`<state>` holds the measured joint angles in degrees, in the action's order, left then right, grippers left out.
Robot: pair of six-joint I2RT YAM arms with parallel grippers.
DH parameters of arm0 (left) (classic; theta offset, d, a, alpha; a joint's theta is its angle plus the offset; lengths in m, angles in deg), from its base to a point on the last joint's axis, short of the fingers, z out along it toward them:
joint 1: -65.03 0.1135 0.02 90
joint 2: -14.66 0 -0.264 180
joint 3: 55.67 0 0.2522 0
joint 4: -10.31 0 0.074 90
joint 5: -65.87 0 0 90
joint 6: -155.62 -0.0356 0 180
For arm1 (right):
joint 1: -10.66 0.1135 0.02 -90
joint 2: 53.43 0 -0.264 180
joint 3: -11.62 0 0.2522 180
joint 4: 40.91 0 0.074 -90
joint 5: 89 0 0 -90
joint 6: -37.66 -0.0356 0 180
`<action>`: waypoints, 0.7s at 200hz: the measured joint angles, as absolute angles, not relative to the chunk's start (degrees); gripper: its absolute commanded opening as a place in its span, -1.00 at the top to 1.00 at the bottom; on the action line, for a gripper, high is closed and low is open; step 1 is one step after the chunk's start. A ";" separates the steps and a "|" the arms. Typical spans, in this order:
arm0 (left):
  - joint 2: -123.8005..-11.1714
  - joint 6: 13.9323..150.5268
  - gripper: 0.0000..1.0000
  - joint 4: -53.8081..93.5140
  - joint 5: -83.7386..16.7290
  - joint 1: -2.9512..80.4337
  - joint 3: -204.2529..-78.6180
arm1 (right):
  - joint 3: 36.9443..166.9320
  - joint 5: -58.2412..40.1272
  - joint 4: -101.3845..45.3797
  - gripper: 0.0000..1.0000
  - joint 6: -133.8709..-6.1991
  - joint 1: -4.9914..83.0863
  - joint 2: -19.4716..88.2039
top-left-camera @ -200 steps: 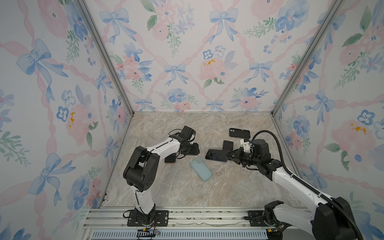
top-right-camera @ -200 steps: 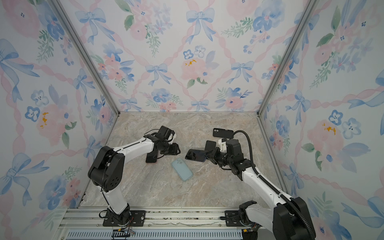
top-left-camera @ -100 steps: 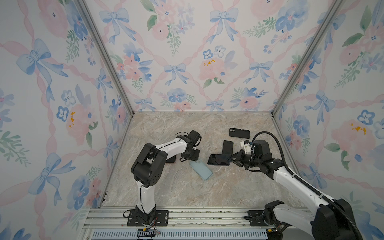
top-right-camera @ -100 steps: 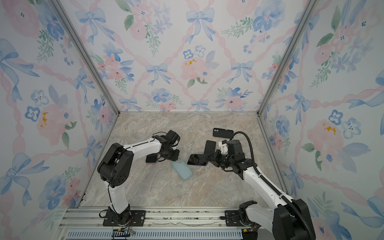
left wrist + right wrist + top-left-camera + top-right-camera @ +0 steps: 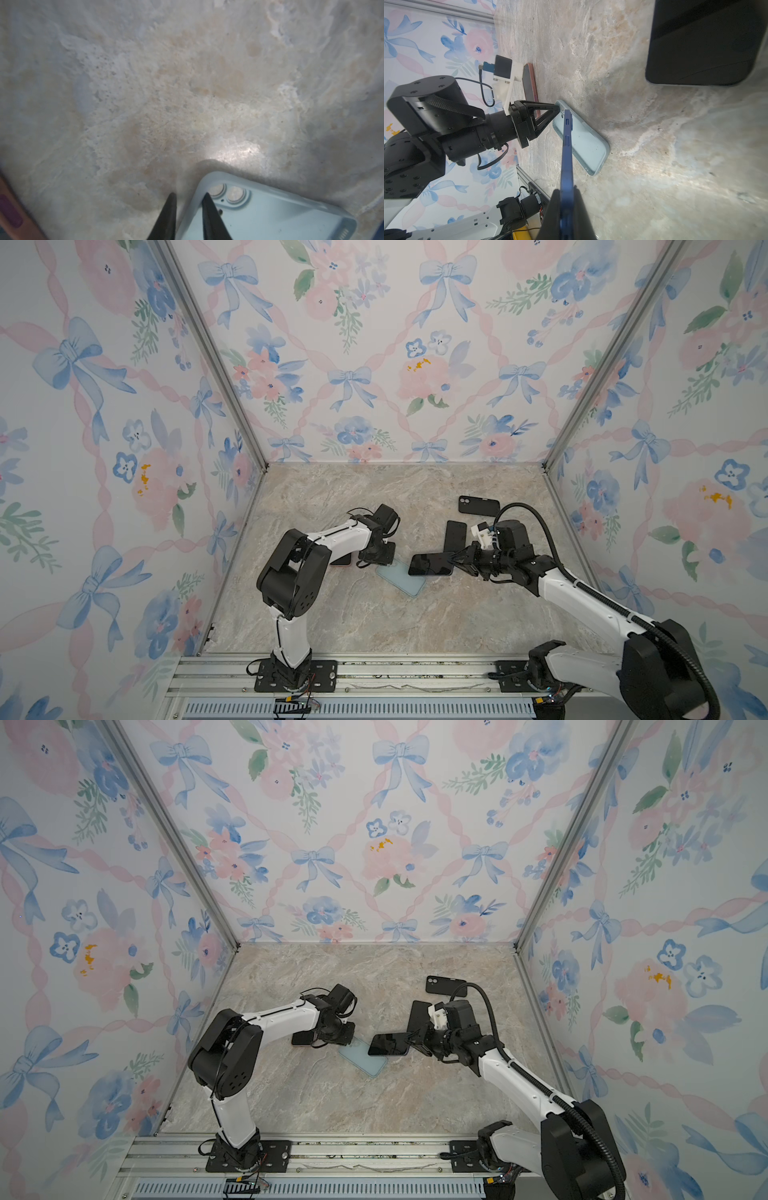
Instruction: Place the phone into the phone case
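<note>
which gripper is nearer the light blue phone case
Left. The left gripper straddles the light blue phone case at its camera corner; the right gripper holds a blue phone over it from beside.

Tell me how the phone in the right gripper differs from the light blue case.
The phone is dark-faced with a blue edge; the light blue case is pale throughout. The phone is held off the table by the right gripper; the case lies flat on it, empty. Both are rounded rectangles of similar outline.

Left arm (image 5: 340,537): white links, black joint housings, thin black cables. Right arm (image 5: 582,593): same, plus corrugated black hose (image 5: 549,533).
</note>
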<state>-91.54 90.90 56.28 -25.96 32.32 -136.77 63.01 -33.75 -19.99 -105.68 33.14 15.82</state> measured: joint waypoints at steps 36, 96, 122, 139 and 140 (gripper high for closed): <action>-88.65 94.46 0.59 55.49 -27.40 32.34 -133.33 | 63.76 -34.31 -22.77 0.96 -106.84 36.03 18.62; -81.33 98.97 0.30 50.07 -37.78 38.05 -127.83 | 63.95 -36.41 -30.66 0.98 -110.62 39.40 24.69; -79.60 100.41 0.22 45.85 -42.72 41.06 -125.57 | 63.95 -37.13 -33.46 0.98 -112.39 39.90 26.83; -79.56 101.26 0.20 43.45 -45.24 41.63 -123.89 | 63.95 -37.37 -35.14 0.99 -113.26 40.05 28.06; -79.56 101.30 0.20 43.32 -45.46 41.65 -123.72 | 63.95 -37.42 -35.34 0.98 -113.28 40.07 28.19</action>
